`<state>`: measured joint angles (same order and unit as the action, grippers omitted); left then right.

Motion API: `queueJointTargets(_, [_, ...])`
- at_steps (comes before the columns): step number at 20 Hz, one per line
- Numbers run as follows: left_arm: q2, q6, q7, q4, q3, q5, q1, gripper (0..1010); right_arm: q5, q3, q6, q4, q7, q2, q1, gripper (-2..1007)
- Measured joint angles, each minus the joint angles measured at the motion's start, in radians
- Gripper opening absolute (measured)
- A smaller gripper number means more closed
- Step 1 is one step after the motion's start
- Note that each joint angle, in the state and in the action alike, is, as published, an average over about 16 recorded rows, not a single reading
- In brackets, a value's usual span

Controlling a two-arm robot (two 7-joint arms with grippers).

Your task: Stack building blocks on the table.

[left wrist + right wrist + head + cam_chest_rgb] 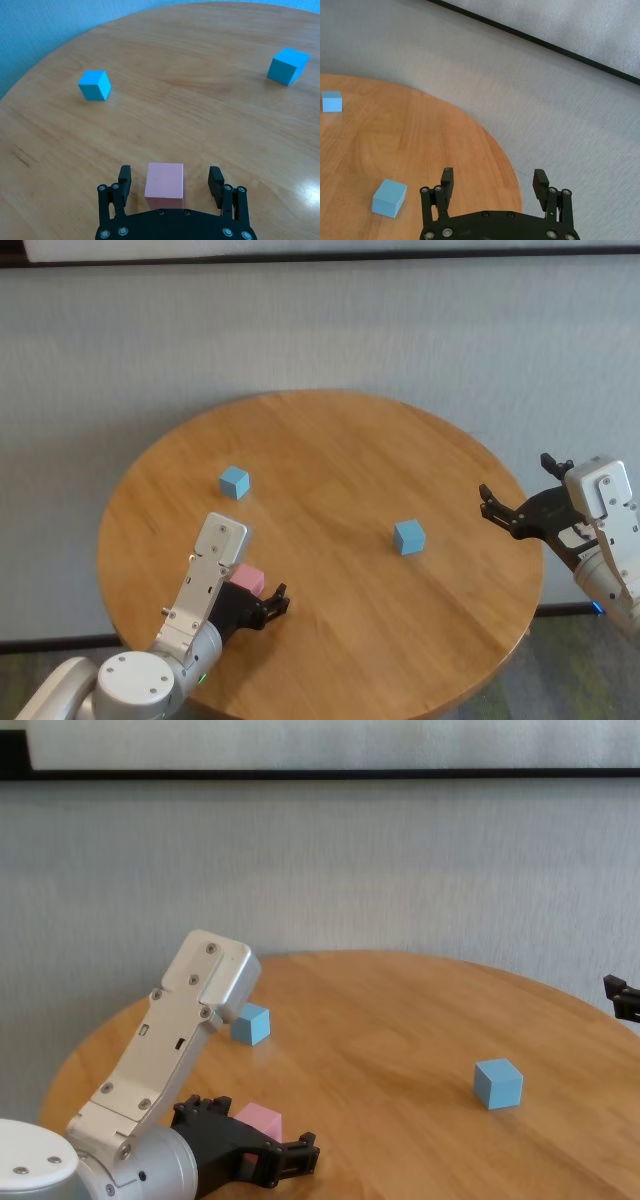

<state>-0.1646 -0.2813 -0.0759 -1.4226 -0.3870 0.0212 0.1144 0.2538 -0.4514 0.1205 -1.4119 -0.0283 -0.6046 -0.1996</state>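
Pink block (164, 185) between left gripper (171, 182) fingers

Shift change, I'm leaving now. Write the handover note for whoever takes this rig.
Left gripper: open, fingers on either side of the pink block, which sits on the table; not yet gripped.
Right gripper: open, holding nothing, at the table's right edge.
Blue blocks: one at far left, one at centre-right, both apart on the table.
Done: nothing stacked.
Left: grip pink, set it on a blue block, then add the third.

Pink cube (164, 185), two blue cubes (234, 481) (408, 536) apart, unstacked.
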Motion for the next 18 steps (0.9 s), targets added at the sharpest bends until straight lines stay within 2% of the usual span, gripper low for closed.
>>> queueJointTargets(9, [0.013, -0.002, -0.014, 0.008, 0.014, -0.006, -0.003, 921, 0.0, 0.0, 0.0, 0.0, 0.0, 0.0, 0.0, 1001])
queueJointTargets(18, [0.024, -0.007, -0.025, 0.012, 0.026, -0.02, -0.008, 701, 0.0, 0.0, 0.0, 0.0, 0.0, 0.0, 0.0, 1001])
